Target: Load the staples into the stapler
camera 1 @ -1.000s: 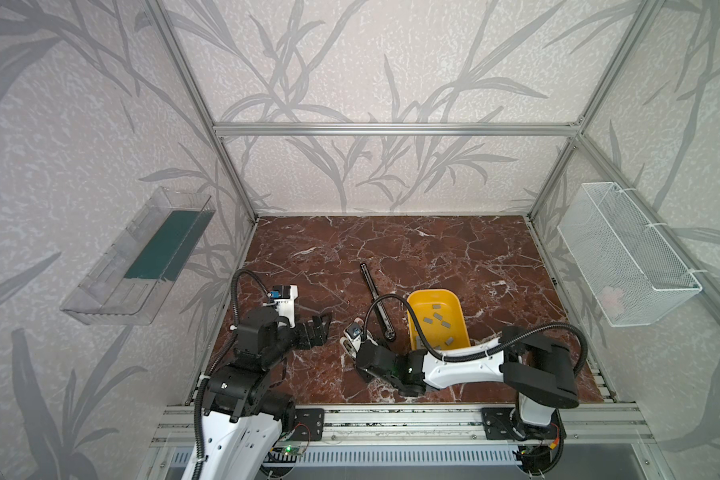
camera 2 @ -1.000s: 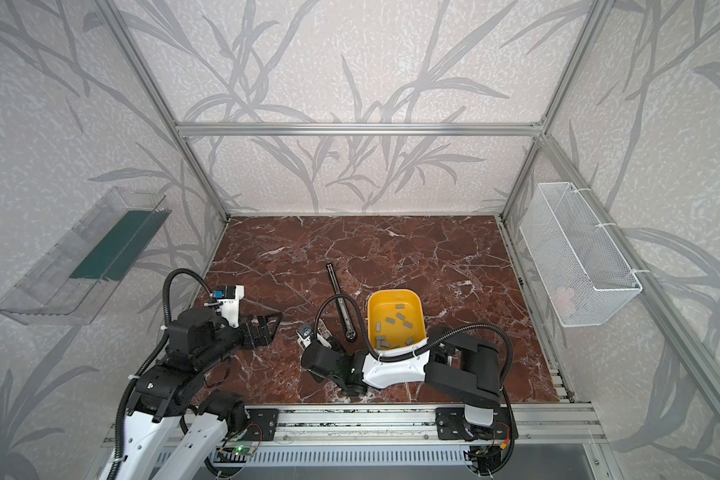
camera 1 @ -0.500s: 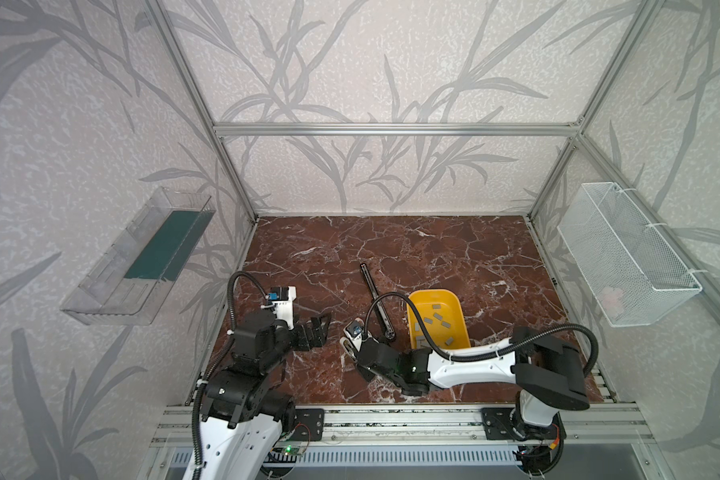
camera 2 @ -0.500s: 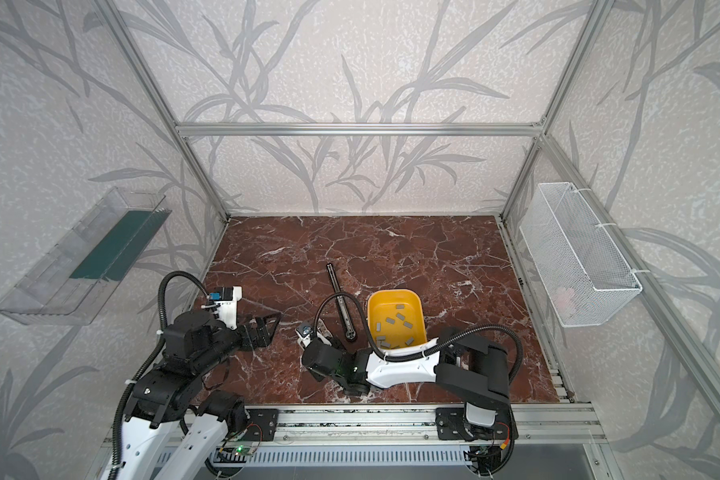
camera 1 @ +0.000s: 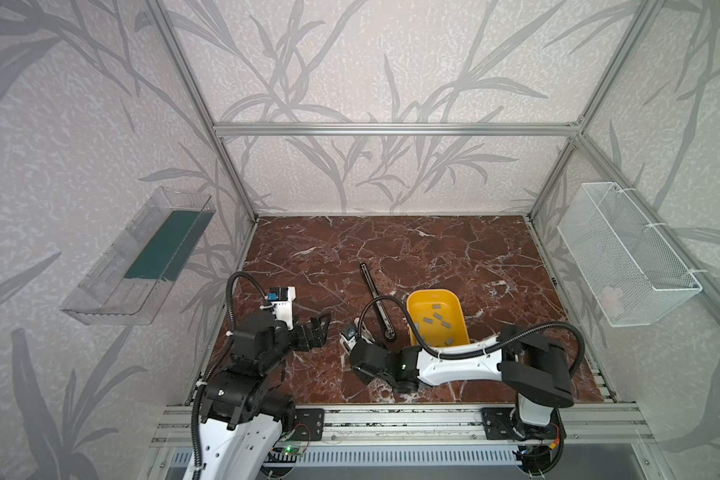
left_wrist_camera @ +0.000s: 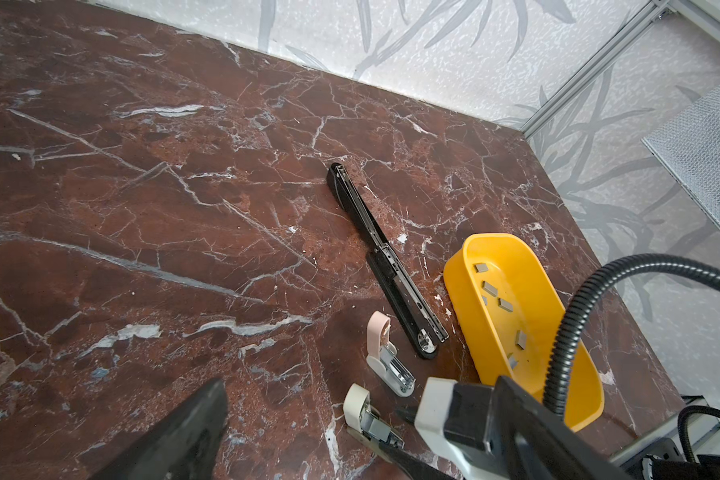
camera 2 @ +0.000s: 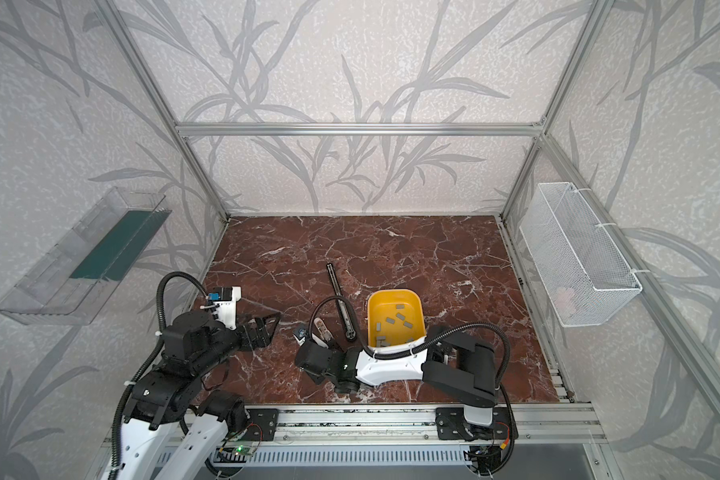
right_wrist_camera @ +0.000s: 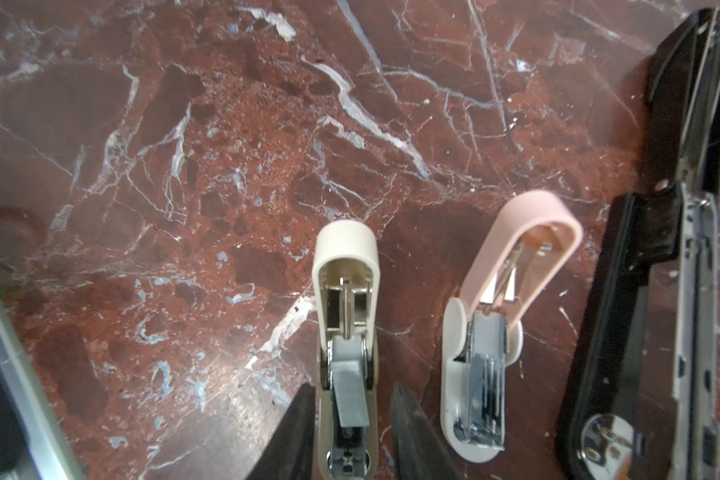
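Jaws parted, the right gripper straddles the opened cream stapler, a grey staple strip lying in its channel; the left gripper hangs spread wide.

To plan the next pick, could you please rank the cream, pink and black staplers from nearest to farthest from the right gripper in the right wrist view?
1. cream stapler, between the fingers of the right gripper.
2. pink stapler, beside the cream one.
3. black stapler, beyond the pink one.
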